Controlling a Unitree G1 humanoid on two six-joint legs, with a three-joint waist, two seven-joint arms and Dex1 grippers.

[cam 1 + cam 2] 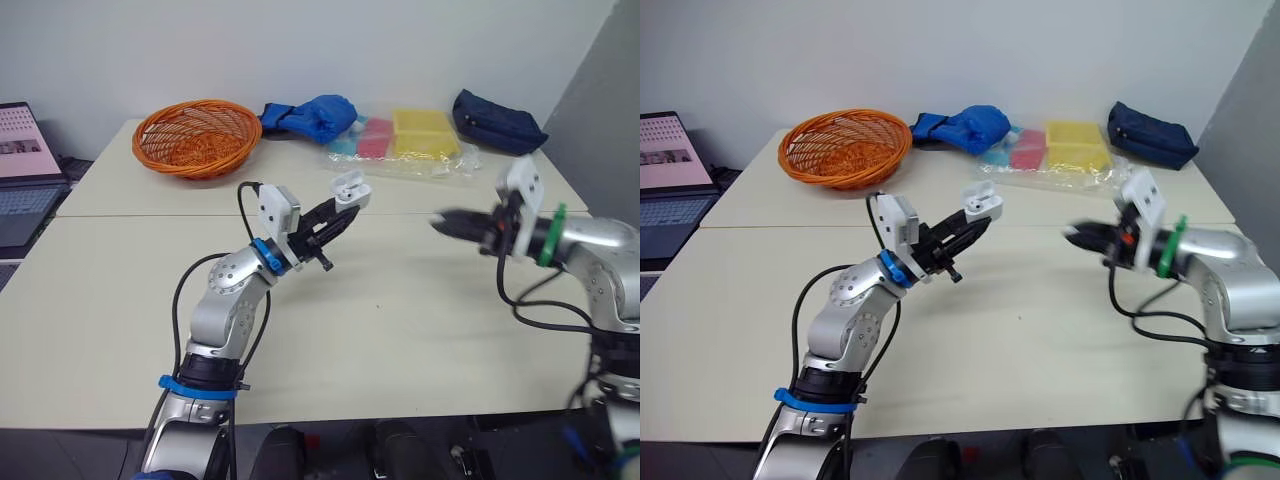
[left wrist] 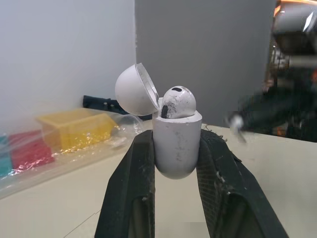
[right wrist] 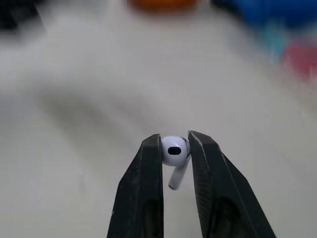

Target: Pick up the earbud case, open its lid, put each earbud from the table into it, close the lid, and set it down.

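Through the head camera, the left claw [image 1: 342, 208] is clamped on the earbud case [image 1: 350, 187], lifted above the middle of the desk [image 1: 400, 330]. The right claw [image 1: 442, 222] hangs to its right, apart from it, with bare desk under the gap between them. That gap is the open room: the basket [image 1: 197, 136], the plastic bag [image 1: 405, 140] and the dark pouch [image 1: 497, 122] lie along the far side, well apart from both arms. The near edge of the desk runs close under the arms, so a dropped piece could bounce off it to the floor. In the left wrist view the lid [image 2: 134, 90] stands tipped back and the seated earbud [image 2: 177, 101] rides high in its well, seemingly not pushed fully home. A knock from the right claw as it comes in might pop it out or swing the lid shut, and the rounded case, pinched only at its sides, could twist in the grip. In the right wrist view the right claw is closed on the head of the second earbud [image 3: 175, 150], its stem hanging free between the fingers. Such a small, smooth hold may slip, and the stem looks to need turning to meet the empty well.
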